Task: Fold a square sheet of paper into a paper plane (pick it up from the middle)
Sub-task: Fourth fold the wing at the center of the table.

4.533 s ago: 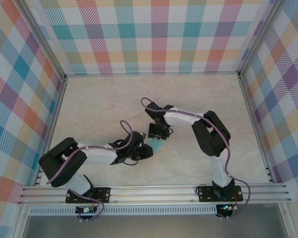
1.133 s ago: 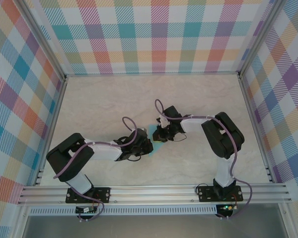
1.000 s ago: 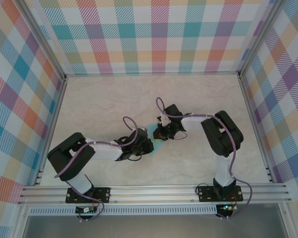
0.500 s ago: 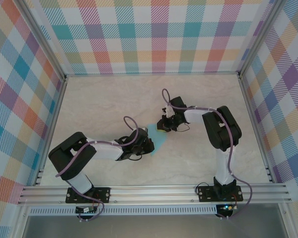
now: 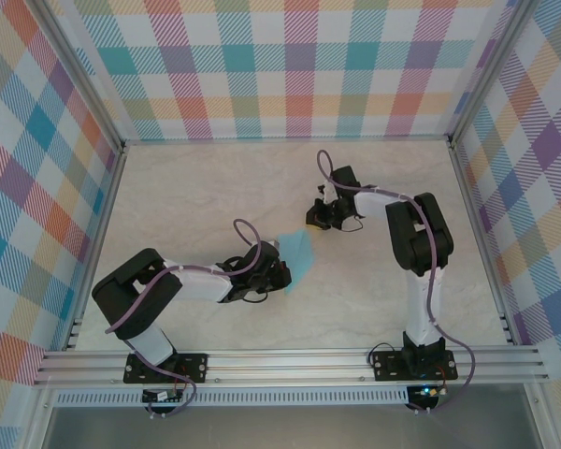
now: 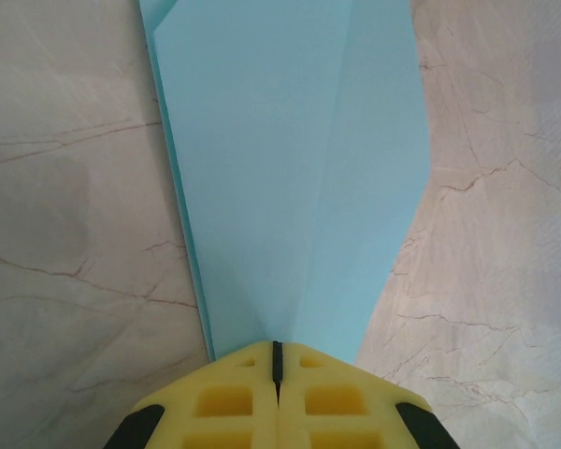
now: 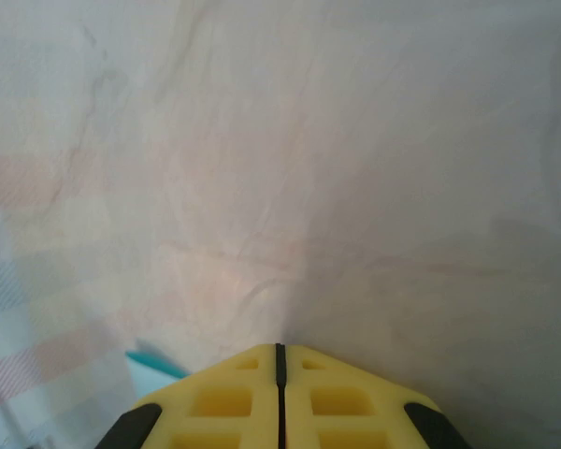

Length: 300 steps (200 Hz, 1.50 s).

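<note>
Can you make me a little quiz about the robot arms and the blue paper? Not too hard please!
1. True or false: the left gripper is pinching one end of the blue paper.
2. Pick one. The right gripper is: A) wide open, B) shut with nothing in it, C) shut on the paper.
3. Fill the gap: the fingertips of the left gripper are ___ in colour.

Key: 1 true; 2 B; 3 yellow.
</note>
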Each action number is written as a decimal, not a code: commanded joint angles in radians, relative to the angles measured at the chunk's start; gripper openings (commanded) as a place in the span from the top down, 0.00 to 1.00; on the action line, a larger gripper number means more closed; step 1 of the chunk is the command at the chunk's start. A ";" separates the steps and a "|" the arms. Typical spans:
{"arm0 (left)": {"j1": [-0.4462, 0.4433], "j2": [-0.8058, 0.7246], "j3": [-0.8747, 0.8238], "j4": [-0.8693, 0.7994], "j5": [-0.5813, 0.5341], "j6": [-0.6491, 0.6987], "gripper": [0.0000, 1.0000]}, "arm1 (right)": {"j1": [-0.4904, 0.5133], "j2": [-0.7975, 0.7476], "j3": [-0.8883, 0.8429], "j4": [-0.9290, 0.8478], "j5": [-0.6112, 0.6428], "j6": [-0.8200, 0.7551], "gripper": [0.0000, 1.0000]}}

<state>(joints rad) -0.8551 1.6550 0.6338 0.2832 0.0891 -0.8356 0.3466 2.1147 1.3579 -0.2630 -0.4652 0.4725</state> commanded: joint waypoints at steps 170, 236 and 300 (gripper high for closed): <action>-0.010 -0.050 0.021 -0.170 0.007 0.010 1.00 | 0.204 -0.203 -0.290 0.118 -0.096 0.053 0.89; 0.005 -0.089 0.055 -0.133 0.031 0.019 0.98 | 0.210 -0.109 -0.256 0.027 -0.016 0.064 0.90; 0.027 -0.007 0.143 -0.162 0.047 0.041 0.90 | 0.210 -0.074 -0.245 -0.030 0.049 0.081 0.91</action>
<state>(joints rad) -0.8352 1.6058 0.7269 0.1608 0.1387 -0.8173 0.5510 1.9759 1.1141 -0.2256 -0.5323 0.5426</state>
